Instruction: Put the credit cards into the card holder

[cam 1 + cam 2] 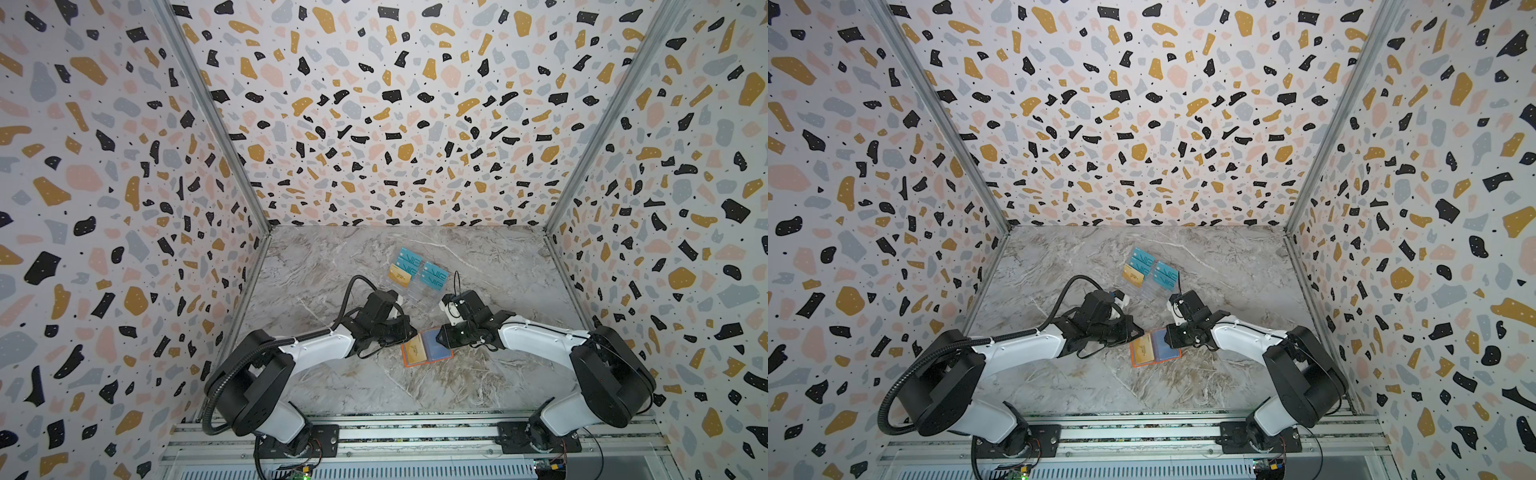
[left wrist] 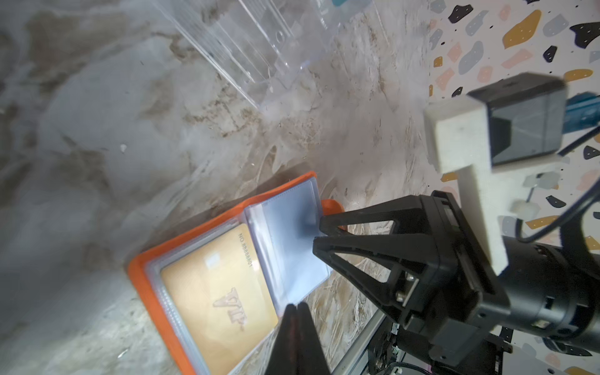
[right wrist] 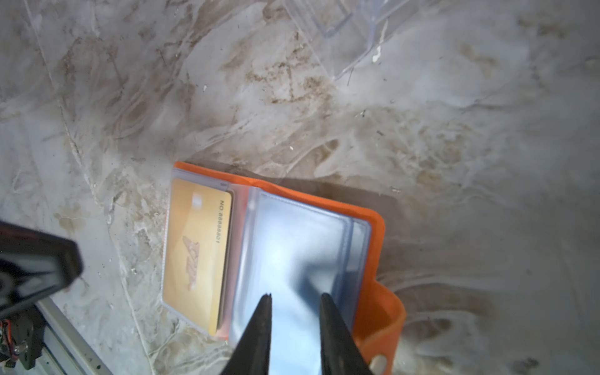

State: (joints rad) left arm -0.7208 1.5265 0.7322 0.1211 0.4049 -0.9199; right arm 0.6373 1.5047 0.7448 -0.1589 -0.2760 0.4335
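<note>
While the small bright orange book-like card holder (image 2: 139, 266) is lying open on the grey marble tabletop (image 1: 498, 270), near-centre between the two arms, you're working the sleeve-prep step, as I read it. One flat tan-gold plastic credit card (image 3: 194, 256) is already sitting in the holder's left clear pocket. A second tan-gold card (image 1: 400, 275) is waiting in the clear transparent plastic rack (image 2: 246, 42) on the far side, just beside the teal VIP cards (image 1: 434, 276). No other gold cards are showing.

Right gripper (image 3: 296, 296) is reaching in from the right, jaws narrow with a slim gap. Its tips are straddling the edge of the loose empty clear plastic sleeve (image 3: 298, 246) on the holder's right half, and no firm pinch is visible yet. Left gripper (image 2: 296, 306) is hovering close by the holder's left side, jaws fully together and holding nothing. It's not touching.

Next move, my call: you're needing a clean nip on that one thin, slippery sleeve, not the stack under it. Then a small lift to open the pocket mouth or turn the page. The holder looks light and is likely sliding under any sideways pull. The left gripper could be pinning the orange cover or heading far for the rack card.
</note>
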